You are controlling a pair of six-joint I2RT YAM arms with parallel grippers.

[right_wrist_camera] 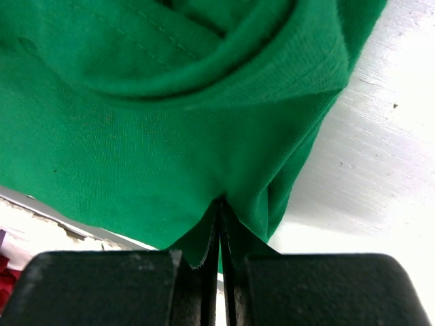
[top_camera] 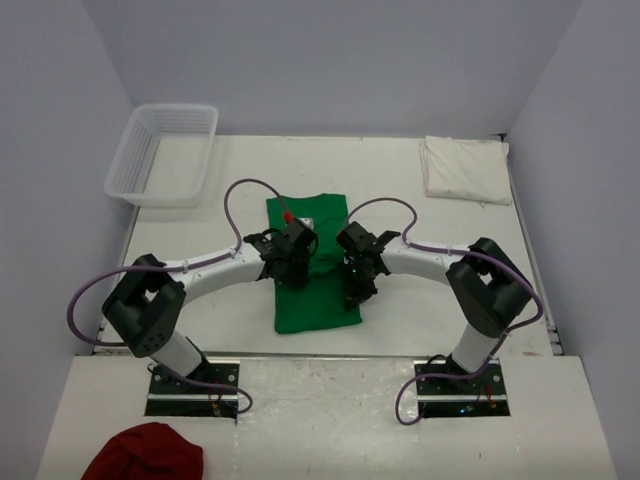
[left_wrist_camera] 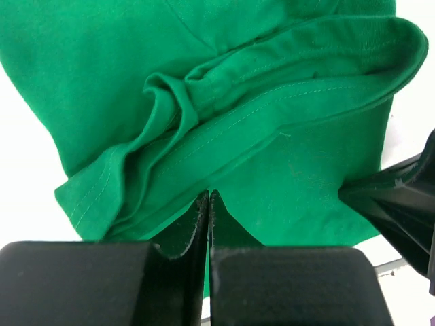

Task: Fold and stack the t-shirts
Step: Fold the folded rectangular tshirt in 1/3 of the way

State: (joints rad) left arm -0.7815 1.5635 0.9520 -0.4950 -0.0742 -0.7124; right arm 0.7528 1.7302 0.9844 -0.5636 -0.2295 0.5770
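Note:
The bright green t-shirt (top_camera: 316, 300) lies folded lengthwise in the middle of the table, between the two arms. My left gripper (top_camera: 290, 264) is over its middle, and the left wrist view shows the fingertips (left_wrist_camera: 209, 194) shut on a bunched hem of the green t-shirt (left_wrist_camera: 88, 81). My right gripper (top_camera: 357, 284) is at its right edge, jaws (right_wrist_camera: 219, 201) shut, with the green t-shirt (right_wrist_camera: 136, 149) puckered where they pinch it. The cream-white t-shirt (top_camera: 463, 170) lies folded at the back right, away from both grippers.
A clear plastic basket (top_camera: 165, 155) stands at the back left corner. A dark red cloth (top_camera: 145, 455) lies on the near shelf at the bottom left, nearer than the arm bases. White walls close in the table (top_camera: 200, 225) on three sides.

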